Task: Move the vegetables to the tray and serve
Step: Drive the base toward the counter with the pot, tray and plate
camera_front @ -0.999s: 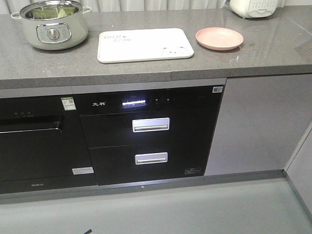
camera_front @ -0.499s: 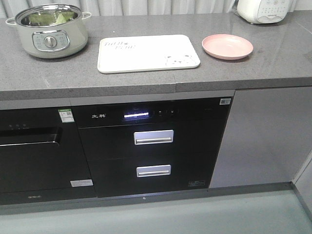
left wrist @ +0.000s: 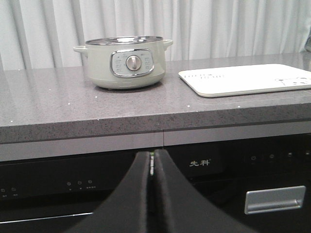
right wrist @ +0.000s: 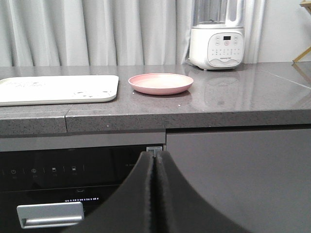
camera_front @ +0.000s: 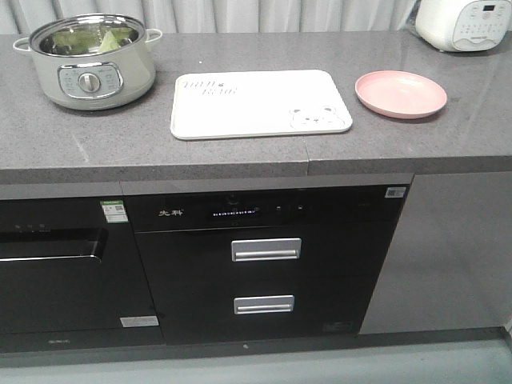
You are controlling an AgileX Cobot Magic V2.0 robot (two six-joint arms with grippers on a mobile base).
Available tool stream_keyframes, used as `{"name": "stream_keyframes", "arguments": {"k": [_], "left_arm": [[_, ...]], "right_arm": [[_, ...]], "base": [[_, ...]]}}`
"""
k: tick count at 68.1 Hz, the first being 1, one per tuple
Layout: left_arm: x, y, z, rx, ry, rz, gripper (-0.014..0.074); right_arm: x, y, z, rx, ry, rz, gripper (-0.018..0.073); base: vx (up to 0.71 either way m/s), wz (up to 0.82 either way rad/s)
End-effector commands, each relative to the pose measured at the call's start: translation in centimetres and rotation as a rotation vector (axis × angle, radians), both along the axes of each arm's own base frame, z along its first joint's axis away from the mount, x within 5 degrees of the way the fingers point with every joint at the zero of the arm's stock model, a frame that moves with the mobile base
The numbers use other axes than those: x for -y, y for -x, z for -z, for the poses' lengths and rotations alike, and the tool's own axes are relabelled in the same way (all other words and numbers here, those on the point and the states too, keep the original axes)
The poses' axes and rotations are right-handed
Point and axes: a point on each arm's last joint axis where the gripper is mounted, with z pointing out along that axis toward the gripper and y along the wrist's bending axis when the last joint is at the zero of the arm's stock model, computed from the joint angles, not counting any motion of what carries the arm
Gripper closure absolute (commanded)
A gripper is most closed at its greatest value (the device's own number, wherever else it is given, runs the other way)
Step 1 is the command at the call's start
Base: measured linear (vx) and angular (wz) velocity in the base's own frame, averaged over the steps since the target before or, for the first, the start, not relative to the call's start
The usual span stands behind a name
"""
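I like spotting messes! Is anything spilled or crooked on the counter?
Nothing stands out. The green lettuce leaves sit inside the pale green electric pot, and the cream-white plastic tray and round pink plate lie flat.

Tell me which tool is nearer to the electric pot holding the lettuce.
Left. The left tool sits below the counter edge with the electric pot ahead, slightly left of it. The right tool faces the pink plate further right; the pot is outside its view.
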Motion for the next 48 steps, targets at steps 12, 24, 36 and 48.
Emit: {"name": "stream_keyframes", "arguments": {"k": [12, 24, 36, 48], "left_arm": [[-0.05, 0.02, 0.08, 0.066, 0.005, -0.007, 0.0602], [-0.05, 0.02, 0.08, 0.066, 0.005, -0.007, 0.0602], [-0.05, 0.02, 0.08, 0.066, 0.005, -0.007, 0.0602], [-0.05, 0.02, 0.08, 0.066, 0.005, -0.007, 0.0602]], "right_arm": [[-0.06, 0.0, -0.24, 0.067, 0.019, -0.006, 0.0565], [-0.06, 0.0, -0.24, 0.067, 0.019, -0.006, 0.0565], [-0.06, 0.0, -0.24, 0.067, 0.019, -0.006, 0.0565], [-0.06, 0.0, -0.24, 0.067, 0.019, -0.006, 0.0565]], "base": [[0.16, 0.07], [0.16, 0.06], [0.15, 0.05], [0.14, 0.0]]}}
